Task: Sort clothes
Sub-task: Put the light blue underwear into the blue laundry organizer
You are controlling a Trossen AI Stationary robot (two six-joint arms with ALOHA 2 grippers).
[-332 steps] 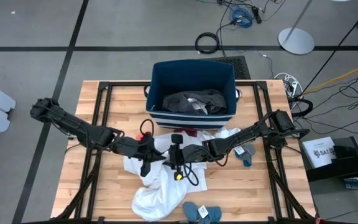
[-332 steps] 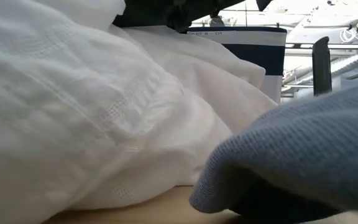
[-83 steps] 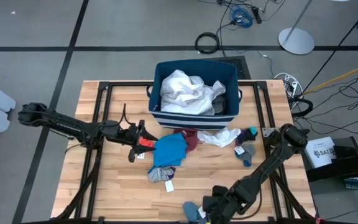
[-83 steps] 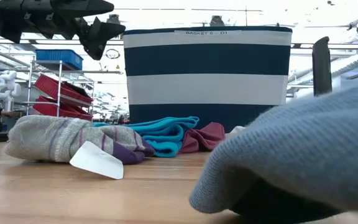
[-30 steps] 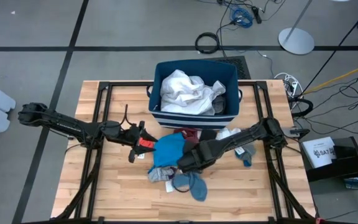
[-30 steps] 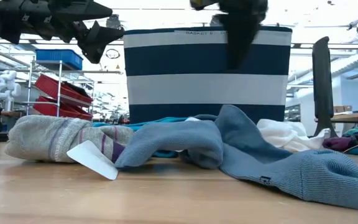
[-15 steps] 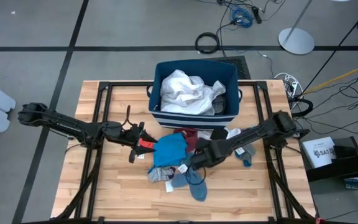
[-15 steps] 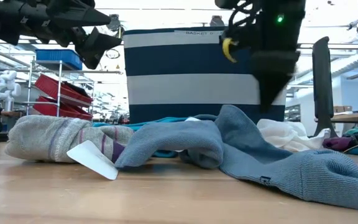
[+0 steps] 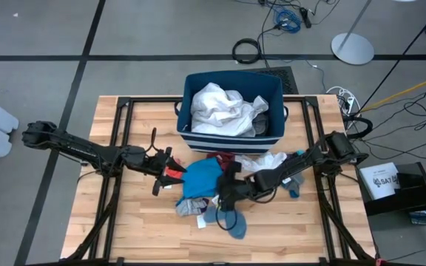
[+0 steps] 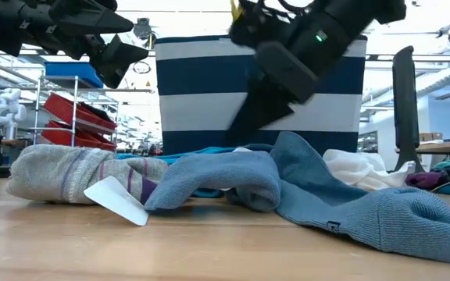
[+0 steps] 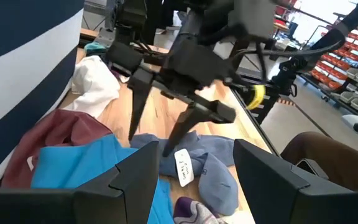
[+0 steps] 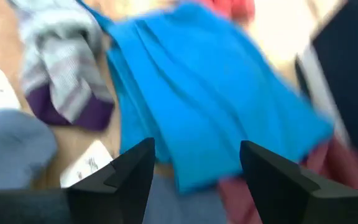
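Observation:
A bright blue garment (image 9: 202, 177) lies in front of the striped bin (image 9: 228, 142), resting partly on a maroon piece (image 9: 225, 160). Grey-blue socks (image 9: 229, 219) and a grey striped sock (image 9: 187, 207) lie toward the near edge. My right gripper (image 9: 222, 193) is open and slants down just over the blue garment's right edge; whether it touches I cannot tell. My left gripper (image 9: 168, 172) hangs open above the table, left of the pile, with nothing between its fingers. A small orange-red piece (image 9: 173, 171) shows beside it.
The navy bin holds a large white garment (image 9: 217, 107) over a dark grey one (image 9: 261, 122). A white piece (image 9: 265, 161) and teal socks (image 9: 294, 181) lie at the right. Black frame rails (image 9: 117, 148) run along the table's sides. Bare wood shows near the front left.
My right gripper has come down from high over the pile toward the blue garment and has tipped from pointing steeply down to a slant. It stays open. The large white garment has gone from the table into the bin.

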